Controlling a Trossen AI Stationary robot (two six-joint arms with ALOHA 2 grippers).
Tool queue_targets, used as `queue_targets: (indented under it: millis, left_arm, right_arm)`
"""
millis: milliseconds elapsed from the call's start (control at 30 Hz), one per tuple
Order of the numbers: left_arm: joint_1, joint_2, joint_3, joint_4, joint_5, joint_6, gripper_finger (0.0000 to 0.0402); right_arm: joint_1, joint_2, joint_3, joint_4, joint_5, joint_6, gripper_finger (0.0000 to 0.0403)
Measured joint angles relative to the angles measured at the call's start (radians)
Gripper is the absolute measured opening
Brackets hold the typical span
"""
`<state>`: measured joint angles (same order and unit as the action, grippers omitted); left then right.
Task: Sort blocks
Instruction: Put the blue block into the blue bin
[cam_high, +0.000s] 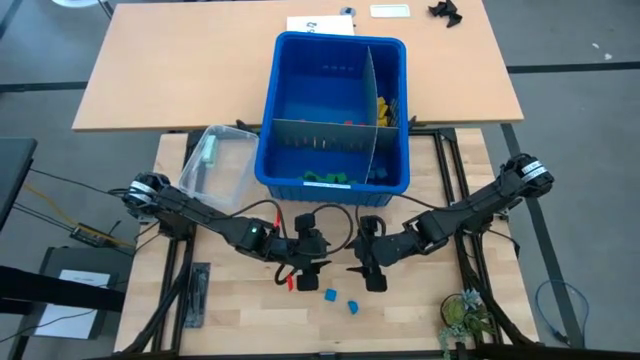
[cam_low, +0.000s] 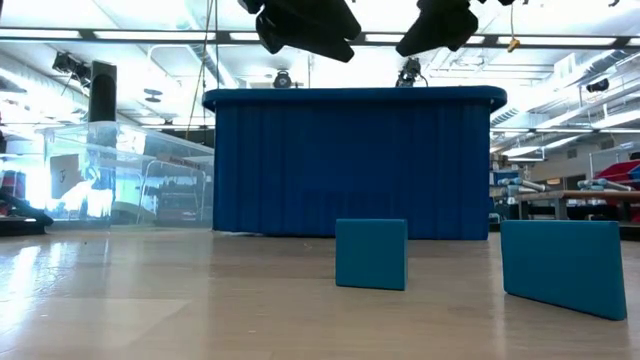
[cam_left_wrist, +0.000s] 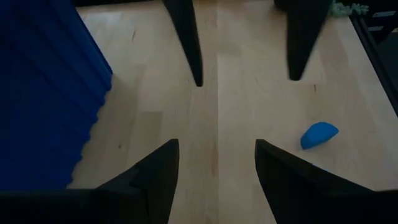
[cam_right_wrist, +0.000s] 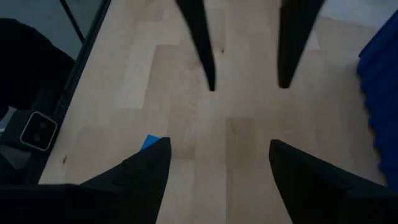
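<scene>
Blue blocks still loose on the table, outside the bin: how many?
2: one block below the left gripper, the other block beside it, below the right gripper. The arms may hide more.

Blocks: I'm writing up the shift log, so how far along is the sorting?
Mostly done: yellow, green and other sorted bricks already lie in the divided blue bin. In hand: nothing; the left pincer and right pincer hover open and empty above the table. Left: two blue blocks loose on the wood.

Lab — robot rigs, benches (cam_low: 560, 200) behind
</scene>
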<state>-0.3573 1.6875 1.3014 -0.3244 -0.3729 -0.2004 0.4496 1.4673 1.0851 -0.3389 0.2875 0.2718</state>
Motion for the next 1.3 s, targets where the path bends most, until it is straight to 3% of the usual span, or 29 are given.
queue_targets:
  millis: [200, 700, 967, 1167, 1300]
  left_arm:
    - [-0.006, 0.0, 0.0, 0.0, 0.0, -0.017, 0.0218]
    - [-0.008, 0.001, 0.0, -0.001, -0.011, -0.015, 0.0218]
    - [-0.001, 0.002, 0.0, 0.029, -0.026, -0.02, 0.0218]
    - [-0.004, 0.006, 0.001, 0.013, -0.016, -0.04, 0.0218]
    - [-0.005, 0.014, 0.001, 0.021, -0.015, 0.029, 0.0218]
  right_arm:
    - [0.041, 0.021, -0.014, 0.033, -0.011, -0.063, 0.0299]
    - [0.101, 0.235, -0.032, 0.14, -0.031, -0.056, 0.0293]
    - [0.065, 0.235, -0.032, 0.167, -0.068, -0.278, 0.0293]
    - [0.057, 0.227, -0.032, 0.108, -0.078, -0.22, 0.0293]
    - [0.07, 0.196, -0.032, 0.045, -0.072, -0.172, 0.0293]
